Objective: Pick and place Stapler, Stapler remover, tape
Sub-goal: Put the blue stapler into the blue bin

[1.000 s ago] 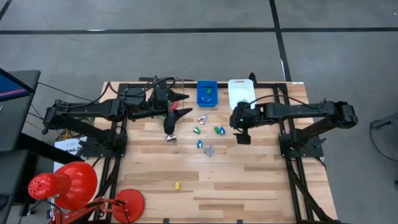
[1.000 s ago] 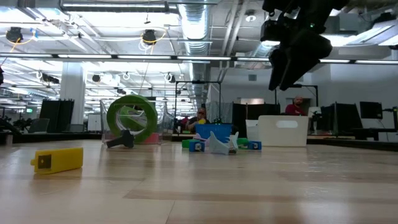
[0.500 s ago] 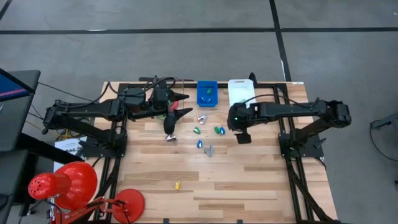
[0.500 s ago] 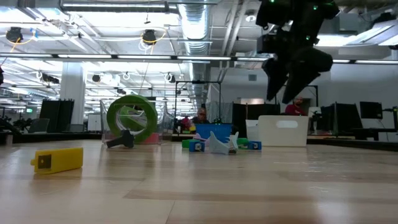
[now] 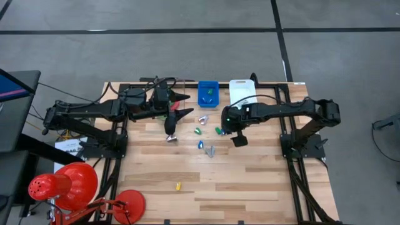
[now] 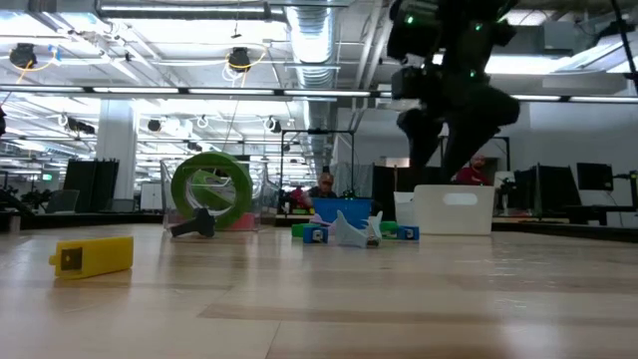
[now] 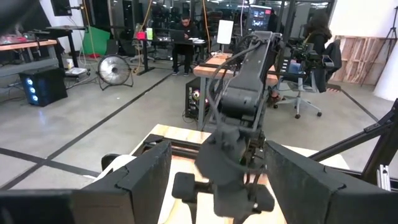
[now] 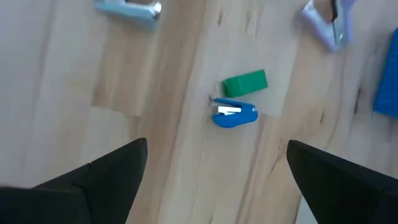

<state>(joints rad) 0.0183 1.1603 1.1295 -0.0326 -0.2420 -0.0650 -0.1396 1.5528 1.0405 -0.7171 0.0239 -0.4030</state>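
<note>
Tabletop below: right pincer (image 8: 214,186) wide open, empty.

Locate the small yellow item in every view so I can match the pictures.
High view: the yellow item lies alone, low in the picture, left of centre.
Low view: it lies in the left foreground.
Left wrist view: not in it.
Right wrist view: not in it.
Shared landmark: the white bin at the table's far edge, which is right of centre in the low view.
</note>
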